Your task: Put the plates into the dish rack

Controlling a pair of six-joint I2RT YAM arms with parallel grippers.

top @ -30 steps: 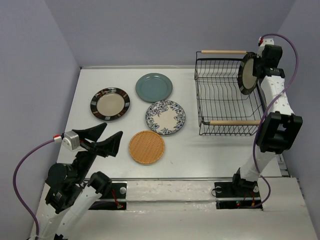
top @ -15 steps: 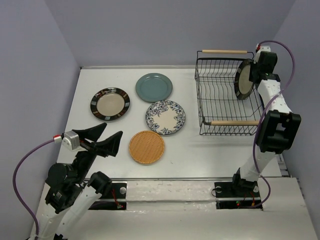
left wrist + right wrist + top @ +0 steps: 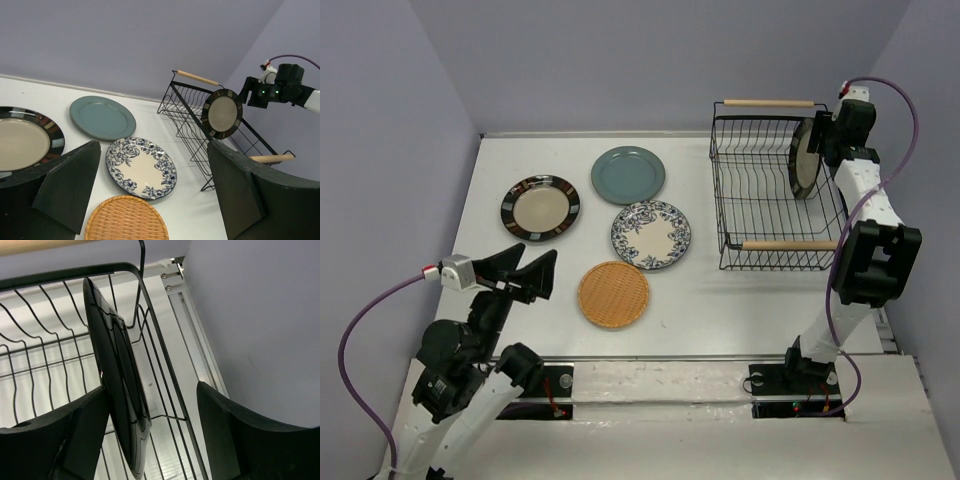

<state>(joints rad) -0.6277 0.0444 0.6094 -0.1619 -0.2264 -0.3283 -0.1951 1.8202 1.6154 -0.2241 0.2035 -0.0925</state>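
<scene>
A striped-rim plate (image 3: 805,160) stands on edge inside the black wire dish rack (image 3: 720,200), near its right wall. My right gripper (image 3: 825,140) is open around the plate's top edge. In the right wrist view the dark plate (image 3: 117,385) lies close against the left finger (image 3: 75,430), and the right finger stands well apart from it. On the table lie a second striped plate (image 3: 540,207), a teal plate (image 3: 628,175), a floral plate (image 3: 651,234) and a woven plate (image 3: 614,294). My left gripper (image 3: 525,272) hangs open and empty above the table, left of the woven plate.
The rack has two wooden rod handles, one at the back (image 3: 767,103) and one at the front (image 3: 790,244). Purple walls close in the table at the back and on both sides. The right wall runs close beside the rack.
My right gripper has opened and let go of the striped plate, which now stands in the rack. The left arm has shifted slightly back and to the left.
</scene>
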